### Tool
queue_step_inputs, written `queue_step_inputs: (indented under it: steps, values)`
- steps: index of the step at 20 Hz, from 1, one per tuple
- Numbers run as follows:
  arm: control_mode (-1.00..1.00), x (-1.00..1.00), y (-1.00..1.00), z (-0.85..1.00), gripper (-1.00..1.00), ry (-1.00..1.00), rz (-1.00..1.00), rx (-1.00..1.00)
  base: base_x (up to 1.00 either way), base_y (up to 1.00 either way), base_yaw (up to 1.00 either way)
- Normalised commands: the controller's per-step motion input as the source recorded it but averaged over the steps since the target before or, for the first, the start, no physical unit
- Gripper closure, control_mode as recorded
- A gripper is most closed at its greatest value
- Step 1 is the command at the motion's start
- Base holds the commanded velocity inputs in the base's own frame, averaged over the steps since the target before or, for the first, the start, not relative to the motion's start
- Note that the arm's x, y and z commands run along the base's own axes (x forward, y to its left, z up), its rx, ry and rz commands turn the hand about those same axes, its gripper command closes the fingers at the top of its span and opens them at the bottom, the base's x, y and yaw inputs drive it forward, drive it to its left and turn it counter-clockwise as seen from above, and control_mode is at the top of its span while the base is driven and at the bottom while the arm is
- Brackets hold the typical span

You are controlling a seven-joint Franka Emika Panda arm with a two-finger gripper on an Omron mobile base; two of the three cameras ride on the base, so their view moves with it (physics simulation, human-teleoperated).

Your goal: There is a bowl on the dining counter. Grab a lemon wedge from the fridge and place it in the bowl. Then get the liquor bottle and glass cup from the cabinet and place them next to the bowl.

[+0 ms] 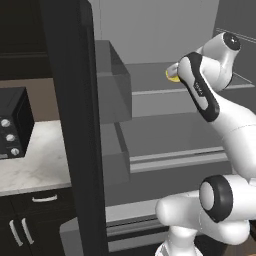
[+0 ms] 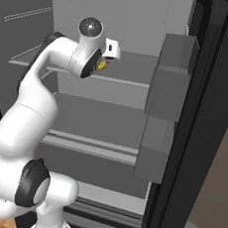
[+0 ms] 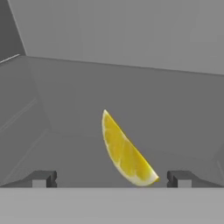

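Note:
The black fridge [image 1: 75, 125] stands open, its pale grey shelves facing me. A small yellow lemon wedge [image 3: 127, 153] lies on the upper shelf [image 1: 150, 75]. It peeks out beside my forearm as a yellow spot [image 1: 171, 75] in the left base view, and sits just under my hand [image 2: 102, 64] in the right base view. My arm reaches into that shelf. My gripper [image 3: 111, 179] is open, its dark fingertips [image 3: 43, 178] spread wide on either side of the wedge and just short of it. Nothing is held.
Grey door bins [image 1: 112, 85] [image 2: 172, 77] jut out from the open fridge doors on both sides of the arm. A lower shelf [image 2: 101, 114] lies below. Left of the fridge, a black oven [image 1: 12, 122] sits on a marble counter [image 1: 40, 165] over low black cabinets [image 1: 30, 225].

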Motion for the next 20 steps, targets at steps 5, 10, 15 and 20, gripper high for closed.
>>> queue_step_inputs:
  steps: [5,10,15,20]
  values:
    - [-1.00,0.32,0.00,-0.16,-1.00,0.00,0.04,0.00,0.00,0.00,0.00]
    - [-1.00,0.30,0.00,-0.09,-1.00,0.00,0.05,0.00,0.00,0.00,0.00]
    - [-1.00,0.23,0.00,-0.13,-1.00,0.00,0.03,0.00,0.00,0.00,0.00]
    - [-1.00,0.17,0.00,-0.21,-1.00,0.00,0.02,0.00,0.00,0.00,0.00]
